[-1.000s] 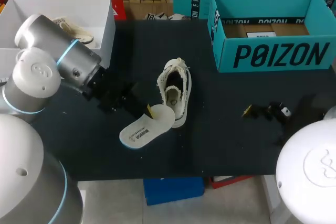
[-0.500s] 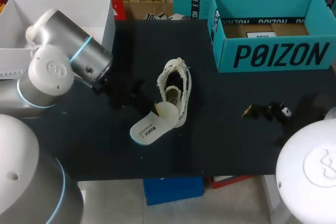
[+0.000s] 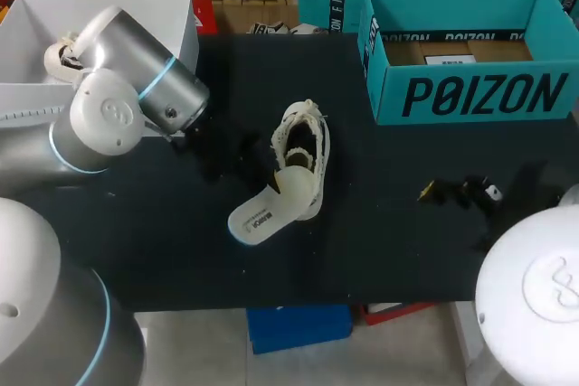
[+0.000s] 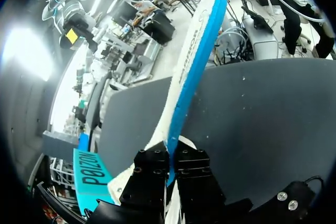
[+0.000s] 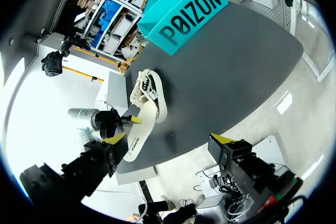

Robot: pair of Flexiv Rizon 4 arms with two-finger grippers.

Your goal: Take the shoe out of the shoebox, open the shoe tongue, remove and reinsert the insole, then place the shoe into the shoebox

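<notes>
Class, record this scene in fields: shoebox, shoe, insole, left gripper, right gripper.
shoebox: open, no shoe inside
shoe: on the table, outside the shoebox
insole: one end at the shoe's opening, the rest sticking out
left gripper: shut on the insole
right gripper: open, empty

Open room right of the shoe, crowded to its left

Bare desk (image 3: 389, 250) runs from the shoe (image 3: 306, 146) across to my right fingers (image 3: 425, 192), and on along the near edge. The teal shoebox (image 3: 470, 97) walls off the far right corner, with its top open. The insole (image 3: 262, 219) juts from the shoe's heel end toward the near left. My left arm (image 3: 136, 101) fills the strip between the shoe and the white box (image 3: 172, 15).
</notes>
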